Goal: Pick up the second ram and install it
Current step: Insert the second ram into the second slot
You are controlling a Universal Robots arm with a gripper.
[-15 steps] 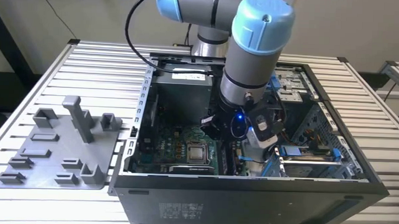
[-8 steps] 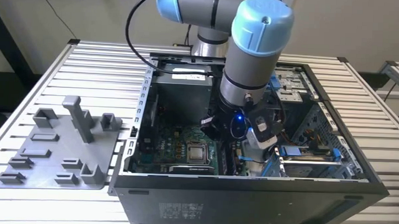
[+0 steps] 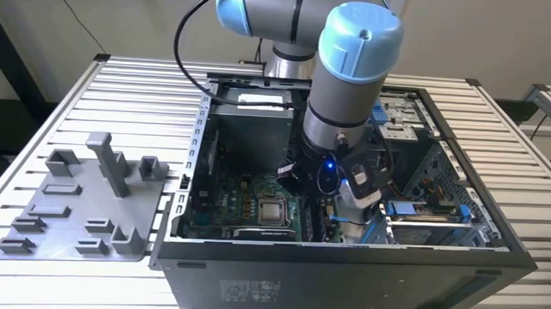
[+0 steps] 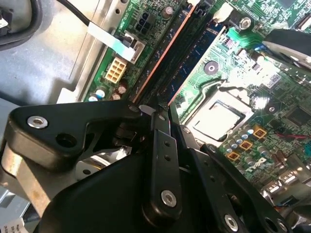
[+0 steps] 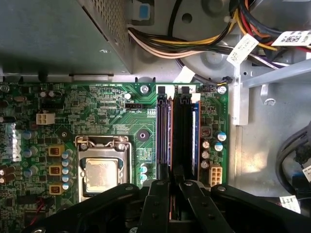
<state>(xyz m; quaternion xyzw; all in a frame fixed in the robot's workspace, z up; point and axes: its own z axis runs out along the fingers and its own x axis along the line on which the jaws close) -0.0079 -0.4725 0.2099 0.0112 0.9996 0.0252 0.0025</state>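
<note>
Gripper [image 5: 173, 187] sits low centre of the first wrist view, inside the case [image 3: 345, 256], over the slots [image 5: 176, 131]. Fingers closed on the ram [image 5: 172, 145], edge-on above a slot. Install step, I judge: needs square alignment, then firm downward seating.

Arm [image 3: 342, 95]: grey tube w/ light-blue joint caps, black cable looped alongside. Tool [image 4: 158, 114]: black linkage fingers [image 4: 160, 160] w/ silver screws; blue light at wrist.
</note>
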